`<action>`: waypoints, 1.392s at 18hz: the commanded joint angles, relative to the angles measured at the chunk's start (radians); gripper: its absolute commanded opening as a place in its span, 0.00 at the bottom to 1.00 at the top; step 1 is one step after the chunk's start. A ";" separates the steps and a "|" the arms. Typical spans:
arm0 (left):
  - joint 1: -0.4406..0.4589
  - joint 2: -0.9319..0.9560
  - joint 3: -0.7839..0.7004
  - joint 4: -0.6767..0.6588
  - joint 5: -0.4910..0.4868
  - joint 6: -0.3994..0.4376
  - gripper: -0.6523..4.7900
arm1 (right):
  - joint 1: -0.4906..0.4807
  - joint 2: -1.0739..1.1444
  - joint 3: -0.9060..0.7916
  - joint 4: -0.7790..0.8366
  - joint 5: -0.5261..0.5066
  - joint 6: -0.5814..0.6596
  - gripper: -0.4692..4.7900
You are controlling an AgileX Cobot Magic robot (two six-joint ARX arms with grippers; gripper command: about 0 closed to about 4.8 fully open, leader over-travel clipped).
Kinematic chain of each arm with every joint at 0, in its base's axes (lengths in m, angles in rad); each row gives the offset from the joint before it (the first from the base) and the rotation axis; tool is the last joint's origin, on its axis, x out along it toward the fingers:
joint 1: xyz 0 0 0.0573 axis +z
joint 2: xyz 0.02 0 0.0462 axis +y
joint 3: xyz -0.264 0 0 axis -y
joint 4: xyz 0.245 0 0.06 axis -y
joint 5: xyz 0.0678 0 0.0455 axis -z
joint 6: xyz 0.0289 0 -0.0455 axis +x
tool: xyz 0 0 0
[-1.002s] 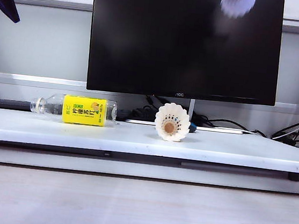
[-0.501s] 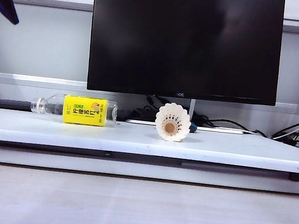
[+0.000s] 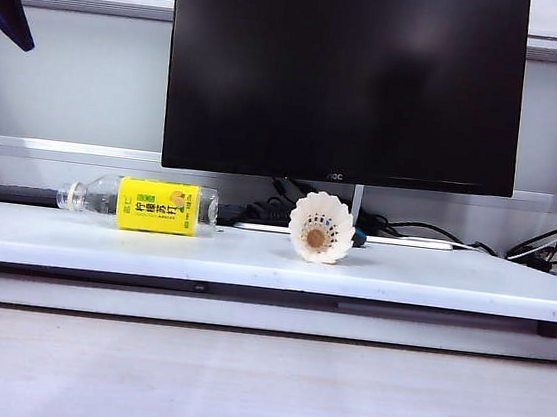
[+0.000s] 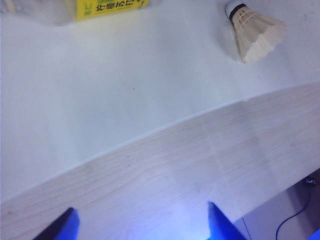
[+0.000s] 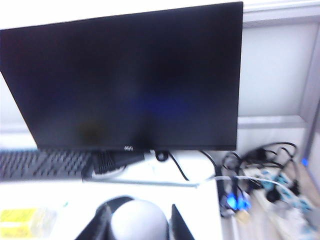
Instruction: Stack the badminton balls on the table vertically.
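Observation:
One badminton ball [image 3: 322, 228] lies on its side on the white table [image 3: 432, 276] below the monitor, its open skirt facing the exterior camera. The left wrist view shows it [image 4: 256, 34] with a dark band at the cork. My left gripper [image 4: 142, 227] hangs open and empty over the wood-grain surface, well away from that ball. My right gripper [image 5: 140, 224] is shut on a second badminton ball [image 5: 139, 216], whose rounded white tip shows between the dark fingers [image 5: 101, 222]. The right gripper is out of the exterior view.
A plastic bottle with a yellow label [image 3: 156, 205] lies on the table at the left. A black monitor [image 3: 344, 75] stands behind, with a keyboard [image 5: 40, 162] and tangled cables [image 5: 260, 175] by its foot. The pale wood-grain surface [image 3: 258, 387] runs in front.
A blurred white shape near the exterior view's upper right one second ago has gone up out of frame. The lying ball, the bottle and the left arm have not moved.

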 commanded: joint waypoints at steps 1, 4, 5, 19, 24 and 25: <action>-0.001 -0.002 0.003 0.015 0.002 0.002 0.75 | 0.001 -0.146 -0.312 0.365 -0.006 0.002 0.33; -0.001 -0.002 0.003 0.011 0.002 0.001 0.75 | 0.002 -0.175 -0.586 0.679 -0.007 0.001 0.33; -0.001 -0.002 0.003 0.011 0.002 0.001 0.75 | 0.002 -0.150 -0.614 0.718 -0.012 0.001 0.33; -0.001 -0.002 0.003 -0.027 0.001 -0.003 0.75 | 0.003 0.776 -0.632 1.570 -0.047 0.013 0.33; -0.001 -0.002 0.002 -0.040 0.001 0.001 0.75 | 0.003 0.958 -0.632 1.717 -0.021 0.013 0.33; -0.001 -0.002 0.002 -0.044 0.000 0.001 0.75 | 0.003 0.972 -0.631 1.726 -0.021 0.012 0.33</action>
